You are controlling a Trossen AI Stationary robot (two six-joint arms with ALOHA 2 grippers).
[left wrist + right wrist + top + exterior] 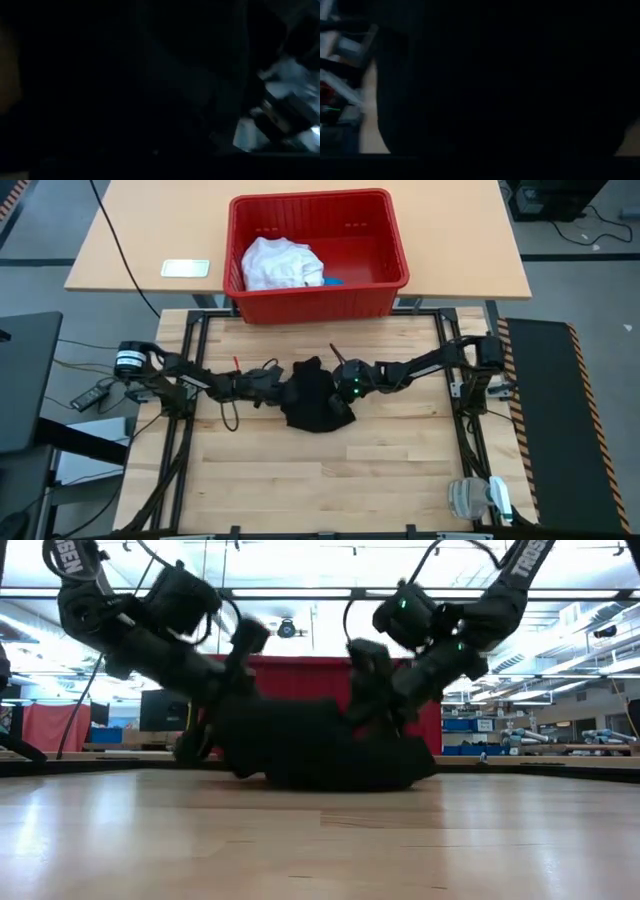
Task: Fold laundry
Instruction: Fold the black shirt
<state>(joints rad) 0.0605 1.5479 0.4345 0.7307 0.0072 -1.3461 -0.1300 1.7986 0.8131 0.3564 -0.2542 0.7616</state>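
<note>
The crumpled black cloth garment [316, 398] lies bunched mid-desk, just in front of the red plastic basket [385, 290], which holds the white T-shirt [281, 262] and a bright blue piece [333, 280]. The left gripper [283, 388] and right gripper [338, 387] press in from either side. Dark cloth hides both sets of jaws, so I cannot tell their state. Either may pinch several layers, dragging the heap instead of spreading it. The pale wooden desk [300, 480] is smooth; ceiling lights and shelving show behind.
</note>
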